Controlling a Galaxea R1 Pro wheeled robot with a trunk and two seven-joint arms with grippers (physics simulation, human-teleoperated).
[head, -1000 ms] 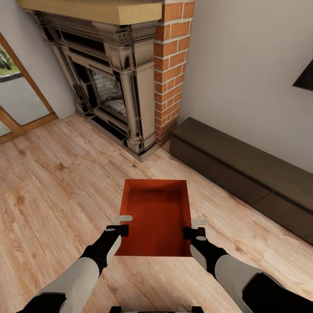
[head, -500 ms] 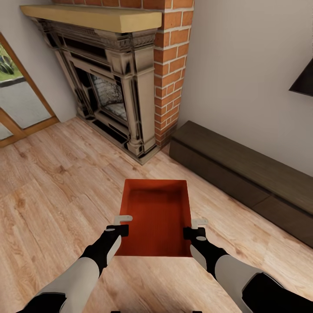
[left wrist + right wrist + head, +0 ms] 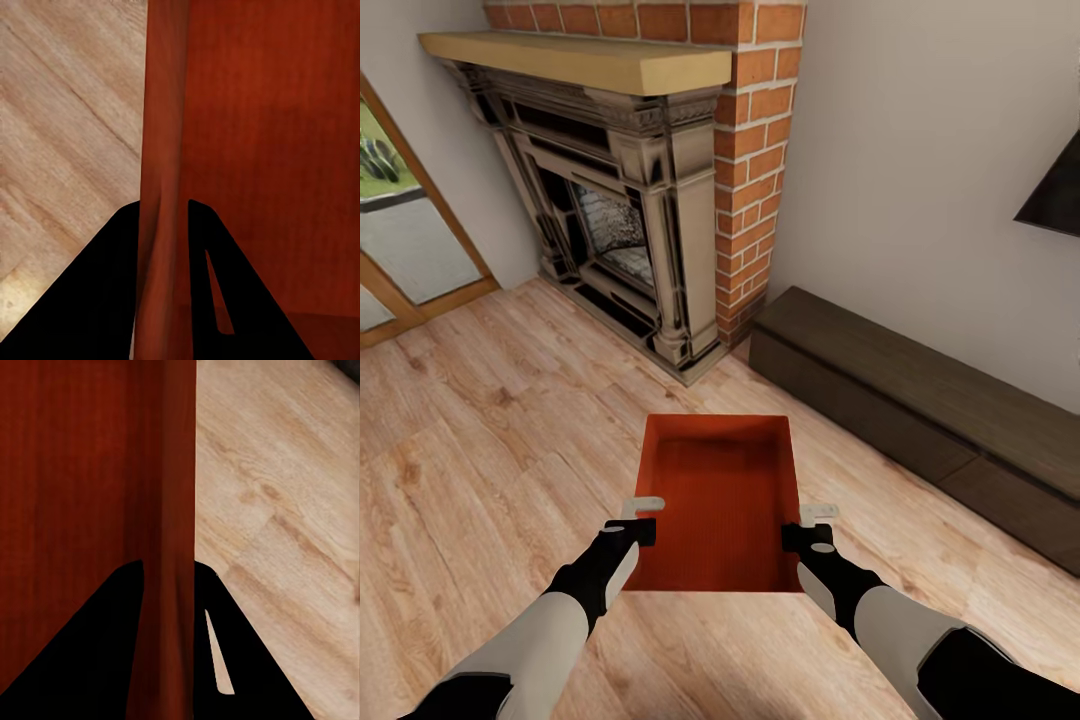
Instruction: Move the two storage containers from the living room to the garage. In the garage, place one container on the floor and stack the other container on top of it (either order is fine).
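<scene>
Clearly the carrying step is in hand: one orange-red storage container (image 3: 722, 500) is held up between both arms in the living room, with the garage nowhere in sight. By my reading, the first tub is only at the start of its trip, and the stacking is far off.

The left gripper (image 3: 643, 516) is clamped on the container's left long wall, near the end closest to the robot. In the left wrist view the dark fingers (image 3: 112, 292) straddle that thin wall, one outside and one inside the tub. The right gripper (image 3: 812, 525) pinches the opposite long wall in the same way; its fingers (image 3: 105, 645) show either side of the wall in the right wrist view. So the tub sits between the two pincers, open side up and roughly level.

Measured from the brick fireplace (image 3: 650, 190), the container hangs in front of it and nearer the robot, over the light wood floor (image 3: 470, 450). The long dark low cabinet (image 3: 920, 410) runs along the wall to the right of the fireplace, well apart from the tub.

The next move, I judge, calls for turning the base away from the fireplace and driving toward the garage. Both grips must stay even, since the thin walls could slip or the tub could tilt.
</scene>
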